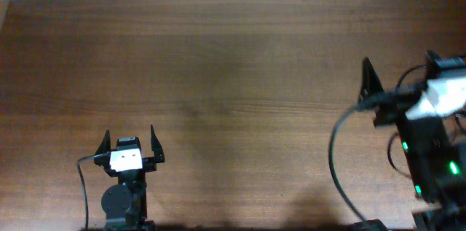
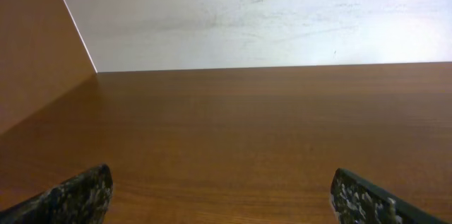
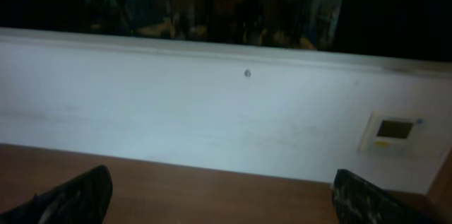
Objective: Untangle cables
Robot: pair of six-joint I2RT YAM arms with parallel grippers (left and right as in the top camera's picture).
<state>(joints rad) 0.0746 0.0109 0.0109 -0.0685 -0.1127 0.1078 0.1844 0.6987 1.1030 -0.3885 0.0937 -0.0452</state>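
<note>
**Inspector A:** Left arm, pose?

**Inspector B:** The left arm (image 1: pixel 124 198) sits folded low at the near edge of the desk (image 1: pixel 233 78), wrist level. The left pincer (image 1: pixel 129 132) is aimed at the far wall (image 2: pixel 282 19). It is released: its fingers (image 2: pixel 74 197) stand wide apart with only wood between them.

**Inspector A:** Right arm?

**Inspector B:** The right arm (image 1: pixel 429 114) stands at the desk's right-hand edge and reaches nearer the far edge than the left one does. From overhead only one dark finger (image 1: pixel 370 81) is plain, pointing away from the base. The right pincer (image 3: pixel 220 176) is likewise released, fingers spread and gripping nothing. Its camera takes in a narrow strip of wood and much white wall. A small wall plate (image 3: pixel 392 131) sits ahead and to its right, with dark glass (image 3: pixel 212 5) above.

**Inspector A:** Edges and room to move?

**Inspector B:** Ahead of the left pincer, open wood runs to the line where desk meets wall. A brown side panel (image 2: pixel 28 47) closes the corner ahead and to its left. A broad open stretch of desk lies between the two pincers. A thick black lead (image 1: pixel 333 158) loops down from the right arm, behind that pincer and to its left. A thinner lead (image 1: pixel 81 187) hangs just beside the left arm, behind its pincer.

**Inspector A:** And the cables?

**Inspector B:** From the three views I cannot tell where they lie relative to either pincer.
</note>
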